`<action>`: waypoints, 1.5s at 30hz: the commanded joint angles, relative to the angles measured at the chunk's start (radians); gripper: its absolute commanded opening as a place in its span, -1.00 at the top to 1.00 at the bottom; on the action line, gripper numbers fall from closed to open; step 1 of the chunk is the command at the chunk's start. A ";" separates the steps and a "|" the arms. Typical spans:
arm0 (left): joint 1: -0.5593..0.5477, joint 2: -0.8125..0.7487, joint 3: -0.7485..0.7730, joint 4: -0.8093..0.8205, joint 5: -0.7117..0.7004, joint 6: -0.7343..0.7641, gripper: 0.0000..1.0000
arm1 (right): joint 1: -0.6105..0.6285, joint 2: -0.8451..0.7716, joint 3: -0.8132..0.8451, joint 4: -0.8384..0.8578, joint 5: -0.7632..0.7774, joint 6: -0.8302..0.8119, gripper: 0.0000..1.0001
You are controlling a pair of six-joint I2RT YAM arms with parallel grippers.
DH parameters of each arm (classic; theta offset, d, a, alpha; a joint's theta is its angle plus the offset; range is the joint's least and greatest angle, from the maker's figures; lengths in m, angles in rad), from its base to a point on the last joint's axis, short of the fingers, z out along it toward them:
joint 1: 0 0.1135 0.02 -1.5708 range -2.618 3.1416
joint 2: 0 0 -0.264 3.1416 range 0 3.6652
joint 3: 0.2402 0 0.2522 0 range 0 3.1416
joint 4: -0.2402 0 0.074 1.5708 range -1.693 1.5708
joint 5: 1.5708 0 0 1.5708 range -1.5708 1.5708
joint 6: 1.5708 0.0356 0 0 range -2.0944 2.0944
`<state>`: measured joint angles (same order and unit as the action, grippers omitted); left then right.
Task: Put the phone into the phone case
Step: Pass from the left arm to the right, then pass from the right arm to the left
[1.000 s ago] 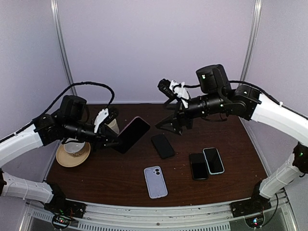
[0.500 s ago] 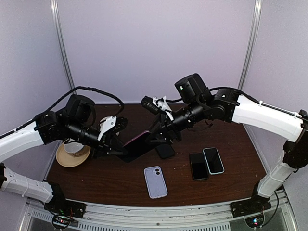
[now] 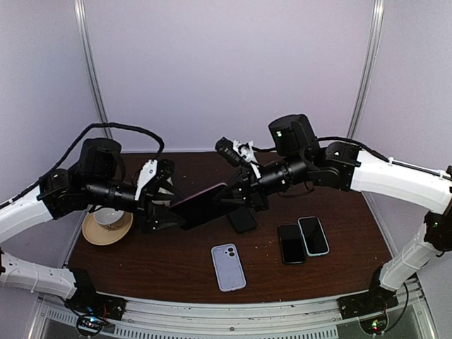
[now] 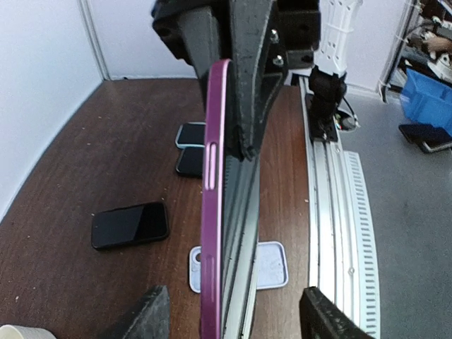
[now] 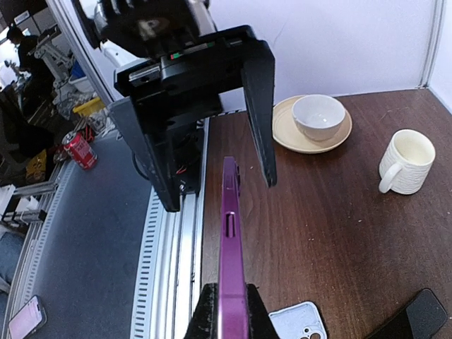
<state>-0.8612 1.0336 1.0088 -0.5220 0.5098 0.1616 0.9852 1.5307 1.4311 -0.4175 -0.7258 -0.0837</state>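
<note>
The phone (image 3: 201, 207), a dark slab with a magenta rim, was in the air over the middle of the table (image 3: 155, 261), tilted, in the centre of the top view. The right gripper (image 3: 239, 199) pinched its upper right end. In the right wrist view its fingers (image 5: 203, 326) were pressed on both faces of the phone at the bottom edge of the frame. The left gripper (image 3: 173, 210) was around the lower left end, but its fingers (image 4: 148, 318) were spread and apart from the phone on each side (the left wrist view showed a gap on both sides).

In the lower centre of the top view a pale phone case (image 3: 228, 267) lay flat on the table. A black phone (image 3: 240, 217) lay just above it in the frame. Two more phones (image 3: 291, 244) lay side by side at the right. A saucer with a cup (image 3: 106, 224) stood at the left.
</note>
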 commanded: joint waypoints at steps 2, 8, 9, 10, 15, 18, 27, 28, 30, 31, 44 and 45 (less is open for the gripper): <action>0.018 -0.139 -0.095 0.332 -0.101 -0.153 -0.60 | -0.014 -0.179 -0.147 0.503 0.094 0.225 1.00; 0.024 -0.183 -0.148 0.608 -0.047 -0.348 -0.71 | -0.010 -0.265 -0.333 0.938 0.161 0.333 1.00; 0.025 -0.176 -0.152 0.660 -0.041 -0.385 -0.72 | -0.008 -0.264 -0.343 0.979 0.156 0.345 1.00; 0.025 -0.167 -0.155 0.721 -0.033 -0.421 -0.72 | -0.005 -0.260 -0.348 1.019 0.148 0.353 1.00; 0.022 -0.097 -0.189 1.099 -0.021 -0.628 -0.51 | 0.021 -0.245 -0.342 1.150 0.151 0.360 1.00; -0.001 -0.054 -0.184 1.233 -0.035 -0.668 -0.46 | 0.036 -0.233 -0.317 1.155 0.156 0.339 1.00; -0.053 0.022 -0.137 1.292 -0.005 -0.661 0.11 | 0.044 -0.222 -0.315 1.140 0.163 0.335 1.00; -0.056 0.029 -0.131 1.293 -0.001 -0.668 0.22 | 0.044 -0.221 -0.317 1.140 0.163 0.339 1.00; -0.060 0.038 -0.132 1.321 0.010 -0.680 0.43 | 0.044 -0.218 -0.321 1.134 0.164 0.340 1.00; -0.061 0.040 -0.133 1.330 0.018 -0.683 0.57 | 0.044 -0.218 -0.324 1.130 0.169 0.340 1.00; -0.062 -0.056 -0.075 0.799 -0.293 -0.574 1.00 | 0.045 -0.349 -0.209 0.222 0.702 -0.011 -0.61; -0.062 -0.048 -0.050 0.717 -0.342 -0.573 1.00 | 0.046 -0.333 -0.183 0.145 0.762 -0.077 -0.70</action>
<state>-0.9218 1.0065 0.8623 0.4610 0.3927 -0.4652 1.0298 1.2110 1.1610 0.1711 -0.2970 0.0654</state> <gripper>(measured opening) 0.069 0.776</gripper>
